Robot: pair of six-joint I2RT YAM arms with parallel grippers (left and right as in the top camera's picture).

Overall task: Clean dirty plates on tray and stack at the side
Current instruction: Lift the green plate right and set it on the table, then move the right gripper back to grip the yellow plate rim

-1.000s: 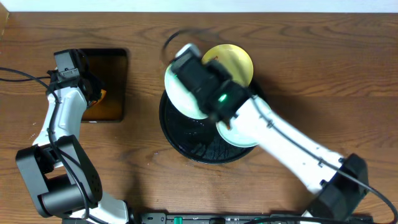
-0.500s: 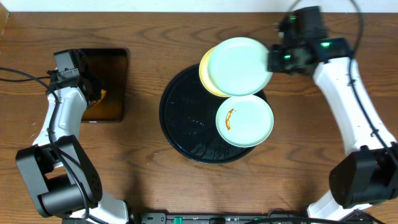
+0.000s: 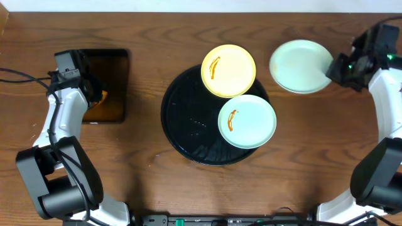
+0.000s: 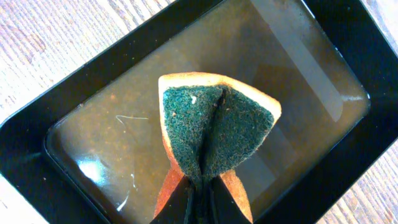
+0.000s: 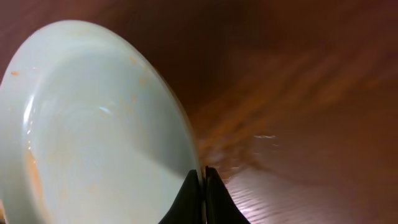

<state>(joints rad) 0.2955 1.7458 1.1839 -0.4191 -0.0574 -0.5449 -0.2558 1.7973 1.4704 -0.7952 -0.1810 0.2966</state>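
A pale yellow plate (image 3: 228, 70) with an orange streak overlaps the far rim of the round black tray (image 3: 182, 129). A mint-white plate (image 3: 247, 121) with a small sauce streak lies on the tray's right side. My right gripper (image 3: 334, 69) is shut on the rim of another mint-white plate (image 3: 300, 66), held over the wood right of the tray; in the right wrist view that plate (image 5: 93, 130) fills the left and my right gripper (image 5: 203, 177) pinches its edge. My left gripper (image 4: 200, 190) is shut on a folded green-and-orange sponge (image 4: 214, 124).
A rectangular black pan (image 3: 113, 85) of brownish liquid sits at the far left, with the sponge held over it (image 4: 74, 124). Bare wooden table (image 3: 301, 144) lies right of the tray and along the front.
My right arm has swung the mint-white plate from over the tray out to the right, uncovering the yellow plate. The left arm and sponge have not moved.
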